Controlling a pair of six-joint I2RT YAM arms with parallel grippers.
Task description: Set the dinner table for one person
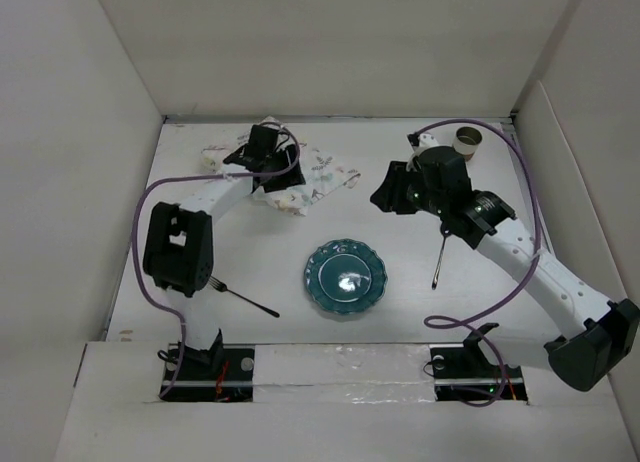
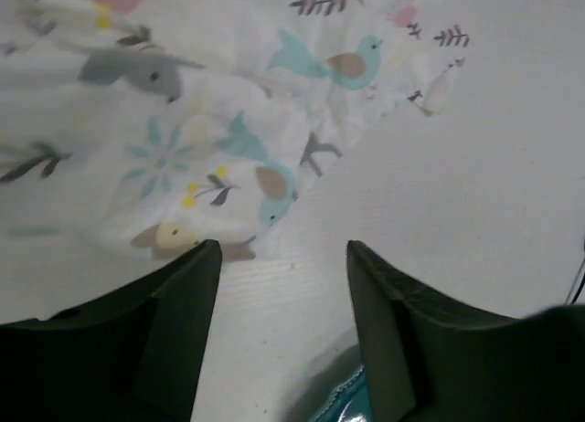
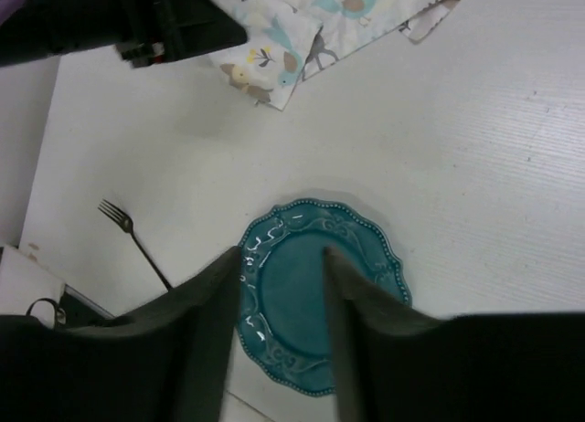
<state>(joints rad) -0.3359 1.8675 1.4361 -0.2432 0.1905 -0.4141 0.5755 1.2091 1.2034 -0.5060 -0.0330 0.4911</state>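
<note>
Now crumpled placemat [image 2: 183,121] lies just ahead of left gripper [image 2: 283,248], jaws wide apart & empty; right gripper [image 3: 281,253], farther off, points toward the plate [image 3: 366,248], part-spread, empty too.

Placemat [image 1: 325,172] part hidden under left arm [image 1: 215,194]; in left wrist view blurred, cut by top, left edges. Plate [image 2: 340,404] there just sliver at bottom edge. Fork [image 3: 135,239] handle end behind right gripper [image 3: 281,255]. Utensil [image 1: 438,262] type too small to tell.
</note>
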